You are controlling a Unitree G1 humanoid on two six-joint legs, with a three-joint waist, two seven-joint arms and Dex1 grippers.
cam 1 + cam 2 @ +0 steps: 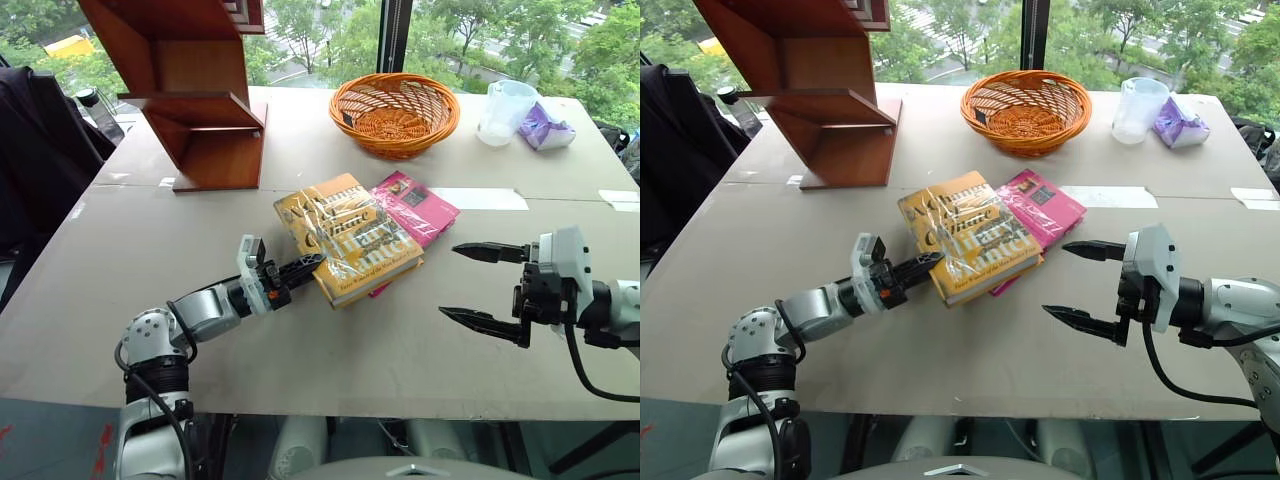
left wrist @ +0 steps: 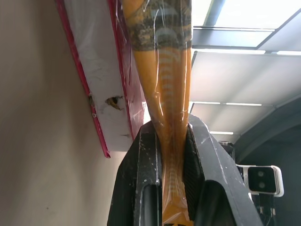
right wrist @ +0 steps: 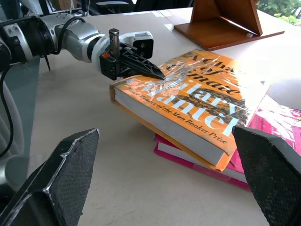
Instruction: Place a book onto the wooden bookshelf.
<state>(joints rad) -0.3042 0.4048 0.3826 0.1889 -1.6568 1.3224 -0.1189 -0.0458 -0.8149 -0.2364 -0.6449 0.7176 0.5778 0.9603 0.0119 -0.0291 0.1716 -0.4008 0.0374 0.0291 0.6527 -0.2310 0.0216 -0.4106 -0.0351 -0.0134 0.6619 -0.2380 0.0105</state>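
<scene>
The thick yellow-orange book (image 1: pixel 345 235) lies across a thinner pink book (image 1: pixel 415 205) in the middle of the table, its near-left end tilted up. My left gripper (image 1: pixel 308 265) is shut on that near-left corner; in the left wrist view its fingers (image 2: pixel 146 165) clamp the plastic-wrapped edge from both sides. To the right of the books, my right gripper (image 1: pixel 449 282) hangs open and holds nothing, pointing toward them. The wooden bookshelf (image 1: pixel 190 90) stands at the far left of the table, apart from both grippers.
An orange wicker basket (image 1: pixel 394 113) sits at the back centre, with a clear plastic cup (image 1: pixel 505 110) and a purple wrapper (image 1: pixel 545 128) to its right. A dark jacket (image 1: pixel 35 150) hangs beside the table's left edge.
</scene>
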